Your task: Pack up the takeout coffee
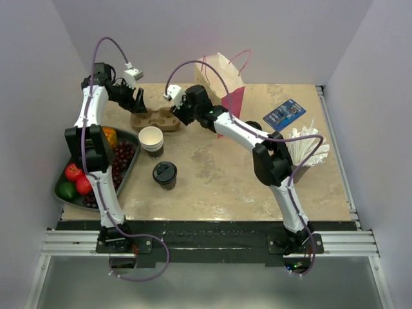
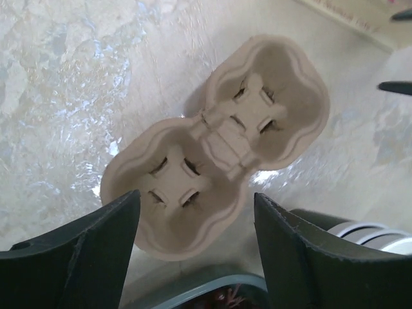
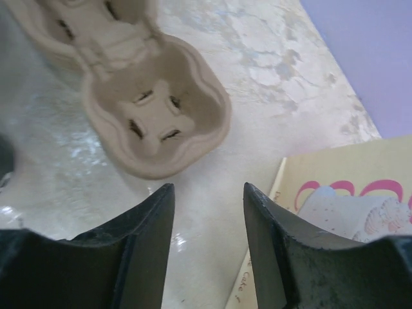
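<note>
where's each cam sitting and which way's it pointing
Top external: above, behind the bases, looking down on the table and takeout coffee; both whole arms show.
Left wrist: on the left arm, looking down at the cup carrier; open left claw at bottom.
Right wrist: on the right arm, looking down at the cup carrier and paper bag; open right claw at bottom.
Shared: both wrist views see the same cup carrier.

Little legible print
The paper bag point(image 3: 335, 174) carries small script, seemingly "Cake"; its other lettering is too blurred to read.
</note>
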